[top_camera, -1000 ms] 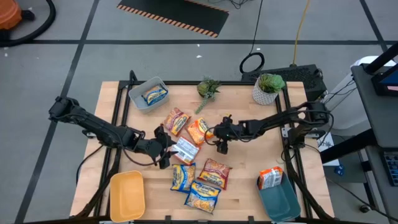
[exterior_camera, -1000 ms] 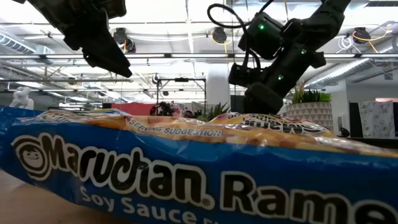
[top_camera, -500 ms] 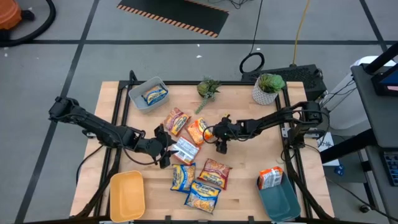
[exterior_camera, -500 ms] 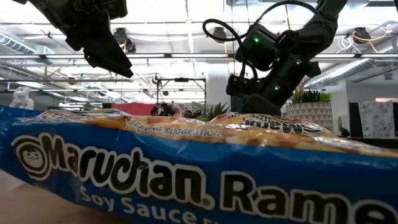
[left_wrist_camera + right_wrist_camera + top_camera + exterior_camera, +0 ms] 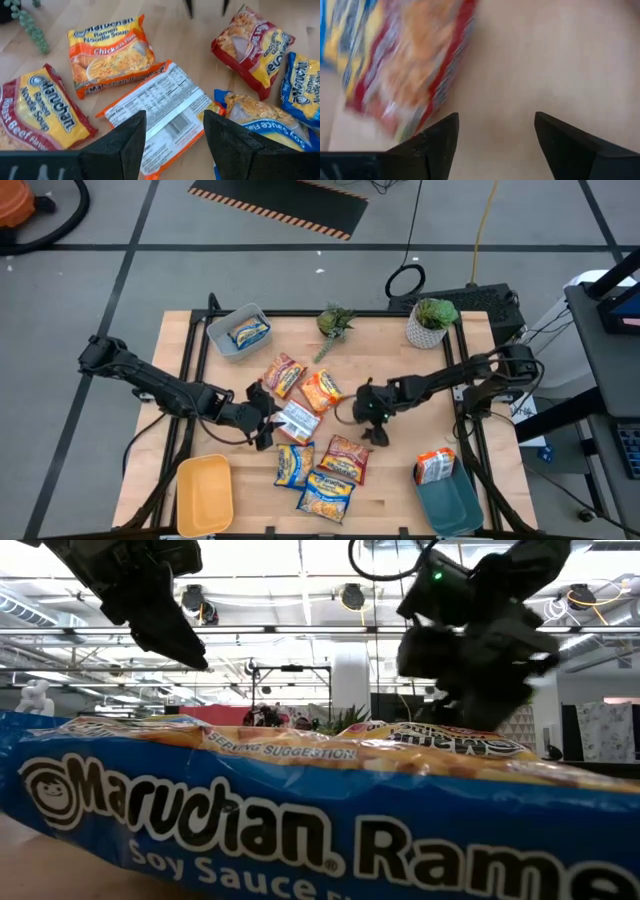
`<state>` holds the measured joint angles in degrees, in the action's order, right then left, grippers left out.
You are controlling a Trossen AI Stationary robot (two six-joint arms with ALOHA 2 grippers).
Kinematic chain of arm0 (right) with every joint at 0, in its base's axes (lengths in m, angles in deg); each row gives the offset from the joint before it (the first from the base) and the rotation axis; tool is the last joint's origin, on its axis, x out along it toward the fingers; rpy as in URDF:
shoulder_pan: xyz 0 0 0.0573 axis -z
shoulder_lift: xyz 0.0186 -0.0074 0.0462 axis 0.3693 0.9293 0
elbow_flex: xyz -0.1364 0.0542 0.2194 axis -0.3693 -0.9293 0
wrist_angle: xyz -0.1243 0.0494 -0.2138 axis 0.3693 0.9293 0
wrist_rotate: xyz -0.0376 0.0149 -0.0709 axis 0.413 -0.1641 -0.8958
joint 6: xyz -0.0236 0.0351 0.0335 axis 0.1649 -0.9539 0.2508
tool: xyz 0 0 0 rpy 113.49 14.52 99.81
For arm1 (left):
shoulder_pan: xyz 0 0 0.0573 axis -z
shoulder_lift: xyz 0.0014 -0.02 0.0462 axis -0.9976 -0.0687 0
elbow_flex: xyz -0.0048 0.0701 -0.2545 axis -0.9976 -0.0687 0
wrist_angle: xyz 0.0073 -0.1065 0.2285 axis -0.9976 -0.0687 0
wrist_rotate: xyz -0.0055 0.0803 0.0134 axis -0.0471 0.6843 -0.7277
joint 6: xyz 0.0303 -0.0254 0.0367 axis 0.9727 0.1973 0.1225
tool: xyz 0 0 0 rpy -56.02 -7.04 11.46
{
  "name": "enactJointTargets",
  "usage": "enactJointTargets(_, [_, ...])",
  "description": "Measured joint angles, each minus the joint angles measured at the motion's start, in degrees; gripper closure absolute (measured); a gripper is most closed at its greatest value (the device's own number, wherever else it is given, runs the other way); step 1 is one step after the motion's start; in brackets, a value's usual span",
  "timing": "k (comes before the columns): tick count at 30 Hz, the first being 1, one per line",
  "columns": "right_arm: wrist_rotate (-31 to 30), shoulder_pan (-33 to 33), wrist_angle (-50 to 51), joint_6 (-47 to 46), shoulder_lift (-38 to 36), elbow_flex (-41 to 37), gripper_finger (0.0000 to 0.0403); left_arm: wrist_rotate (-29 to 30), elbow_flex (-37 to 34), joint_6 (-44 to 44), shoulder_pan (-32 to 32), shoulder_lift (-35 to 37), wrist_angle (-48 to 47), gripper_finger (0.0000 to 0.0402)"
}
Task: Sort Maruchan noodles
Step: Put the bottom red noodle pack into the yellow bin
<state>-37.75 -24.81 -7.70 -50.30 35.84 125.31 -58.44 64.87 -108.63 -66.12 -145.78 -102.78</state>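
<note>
Several Maruchan packets lie flat mid-table: a red-and-yellow one, an orange chicken one, a white-backed one face down, a blue one, a second red-and-yellow one and a second blue one. My left gripper hangs open at the white-backed packet's left end, clear above it. My right gripper is open over bare wood, just right of the second red-and-yellow packet. In the low view both grippers, left and right, hang above the packets.
A grey bin at the far left holds a blue packet. A teal bin at the near right holds an orange packet. A yellow bin sits near left. Two potted plants stand along the far edge.
My right gripper has moved from beside the orange chicken packet toward the table's near edge and a little right, and now hangs over bare wood beside the red-and-yellow packet. The packets have not moved.
</note>
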Motion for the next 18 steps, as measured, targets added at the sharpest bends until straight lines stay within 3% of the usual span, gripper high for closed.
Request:
enactJointTargets(4, [-4.2, -2.9, 0.9, -0.1, 0.0, 0.0, 0.0181, -0.3, 0.0, -1.0, 0.0, 0.0, -0.8, 0.0199])
enactJointTargets(8, [-4.2, -4.4, 1.3, -5.7, -1.1, 0.0, 0.0195, -0.3, 0.0, -1.1, 0.1, 0.0, -1.0, 0.0199])
enactJointTargets(15, [-4.5, -7.3, 6.0, -11.2, -8.7, 0.0, 0.0183, -0.3, 0.0, -0.9, 0.1, 0.0, -1.2, 0.0199])
enactJointTargets(18, [-8.2, -9.3, 5.4, -12.8, -11.9, 0.0, 0.0172, -0.3, 0.0, -0.9, 0.1, 0.0, -1.5, 0.0199])
